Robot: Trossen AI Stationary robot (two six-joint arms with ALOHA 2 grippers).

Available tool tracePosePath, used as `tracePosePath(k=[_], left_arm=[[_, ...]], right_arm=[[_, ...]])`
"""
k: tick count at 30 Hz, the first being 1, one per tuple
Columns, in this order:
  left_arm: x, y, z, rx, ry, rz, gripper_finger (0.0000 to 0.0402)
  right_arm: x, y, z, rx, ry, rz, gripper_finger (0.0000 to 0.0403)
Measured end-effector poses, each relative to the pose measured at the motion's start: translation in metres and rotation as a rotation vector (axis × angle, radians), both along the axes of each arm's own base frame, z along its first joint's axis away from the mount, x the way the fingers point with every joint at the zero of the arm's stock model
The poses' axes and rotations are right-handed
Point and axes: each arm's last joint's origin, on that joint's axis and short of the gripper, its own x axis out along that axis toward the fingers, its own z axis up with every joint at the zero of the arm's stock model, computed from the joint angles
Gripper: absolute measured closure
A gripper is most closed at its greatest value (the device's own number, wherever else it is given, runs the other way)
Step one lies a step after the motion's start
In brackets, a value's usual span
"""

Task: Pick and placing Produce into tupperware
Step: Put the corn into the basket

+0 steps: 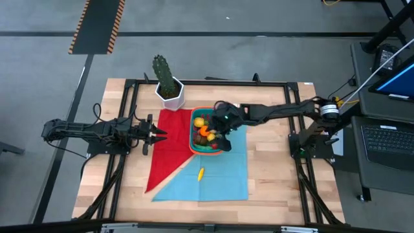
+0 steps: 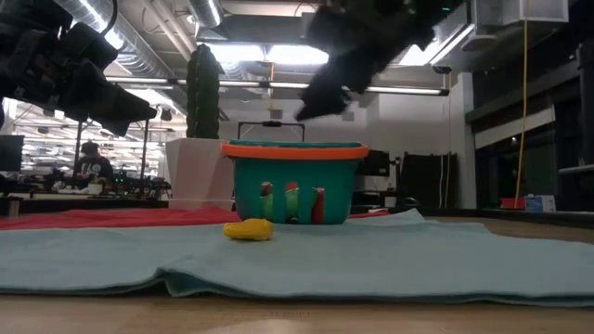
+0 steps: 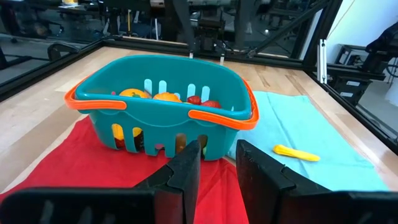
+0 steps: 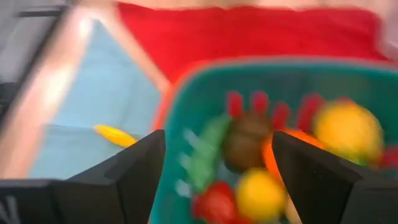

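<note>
On the worktop (image 1: 272, 175) we saw the tupperware (image 1: 206, 134), holding most produce, straddling red cloth (image 1: 169, 145) and blue cloth (image 1: 220, 171). The right gripper (image 1: 223, 126) hovered above it, fingers released and empty. The left gripper (image 1: 157, 134) waited left, fingers slightly parted. One yellow piece (image 1: 201, 173) lay nearer on the blue cloth.

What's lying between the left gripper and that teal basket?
Only red cloth: the high view shows nothing else between the left gripper and the basket.
</note>
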Motion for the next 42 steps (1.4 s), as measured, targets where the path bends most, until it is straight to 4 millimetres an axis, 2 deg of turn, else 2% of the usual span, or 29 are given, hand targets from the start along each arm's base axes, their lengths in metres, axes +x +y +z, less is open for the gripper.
tracePosePath(k=[3,6,11,15,19,24,29,34,38,42], left_arm=[[0.0,0.0,0.0,-0.007,-0.002,0.002,0.0305],[0.0,0.0,0.0,-0.001,-0.005,0.0,0.0305],[0.0,-0.002,0.001,-0.074,-0.016,-0.026,0.0305],[0.001,-0.01,0.009,-0.098,-0.092,-0.158,0.0305],[0.001,-0.017,0.015,-0.073,-0.154,-0.221,0.0305],[0.0,-0.026,0.015,-0.147,-0.15,-0.206,0.0305],[0.002,-0.037,0.014,-0.16,-0.139,-0.171,0.0305],[0.008,-0.051,0.015,-0.141,-0.12,-0.172,0.0305],[0.02,-0.065,0.028,-0.086,-0.089,-0.171,0.0305],[0.04,-0.081,0.039,-0.029,-0.012,-0.152,0.0305]], right_arm=[[-0.019,0.007,-0.014,-0.077,0.001,-0.162,0.0108],[-0.037,0.02,-0.028,-0.131,-0.115,-0.258,0.011],[-0.066,0.043,-0.043,-0.103,-0.37,-0.202,0.011],[-0.089,0.048,-0.054,-0.068,-0.4,-0.201,0.011],[-0.103,0.053,-0.059,-0.021,-0.387,-0.196,0.011],[-0.116,0.061,-0.06,-0.036,-0.398,-0.145,0.0111],[-0.128,0.06,-0.063,-0.007,-0.397,-0.159,0.0111],[-0.13,0.06,-0.062,0.012,-0.398,-0.169,0.0111],[-0.13,0.06,-0.062,0.013,-0.403,-0.169,0.0111],[-0.13,0.06,-0.062,0.014,-0.407,-0.169,0.0111]])
